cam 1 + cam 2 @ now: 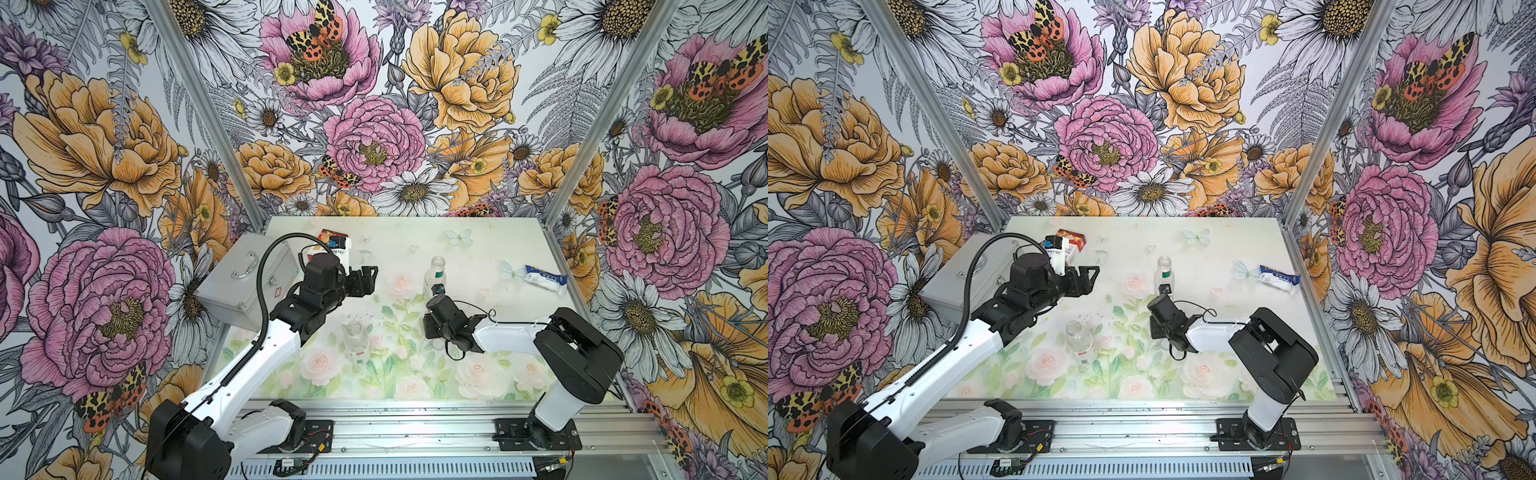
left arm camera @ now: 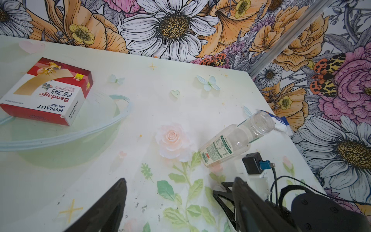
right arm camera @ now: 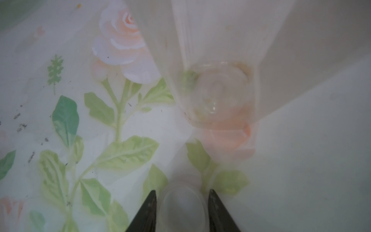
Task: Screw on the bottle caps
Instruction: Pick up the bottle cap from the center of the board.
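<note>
Printed on the red-and-white box [image 2: 46,90]: "HYNAUT", "Bandage", Chinese characters and a small yellow tag with "100" — lying flat at the far left of the surface [image 1: 478,249], resting across the pale-blue rim of a clear round dish [image 2: 128,106]. Beside it a shut silver metal case [image 1: 249,278] with a handle on the lid and a small red mark on the side. On the green-and-white labelled bottle [image 2: 226,144]: a barcode and a table of fine print, too small to read; standing upright near the middle of the surface, neck open and uncapped, looks empty. On the red-and-white labelled bottle [image 1: 356,343]: writing too small to make out; upright too, nearer the front, just beside the left arm [image 1: 249,357], neck open, clear right through. At the far right a crumpled blue-and-white packet [image 1: 544,279], lettering unreadable. Right gripper [image 3: 182,190] down low at the surface just in front of the green-and-white labelled bottle, closed on a bottle cap [image 3: 182,211] — a pale round disc pinched between the two dark fingertips, blurred in the wrist view. Left gripper [image 1: 369,272] held above the surface, apart from both bottles, jaws spread wide, nothing between them
</note>
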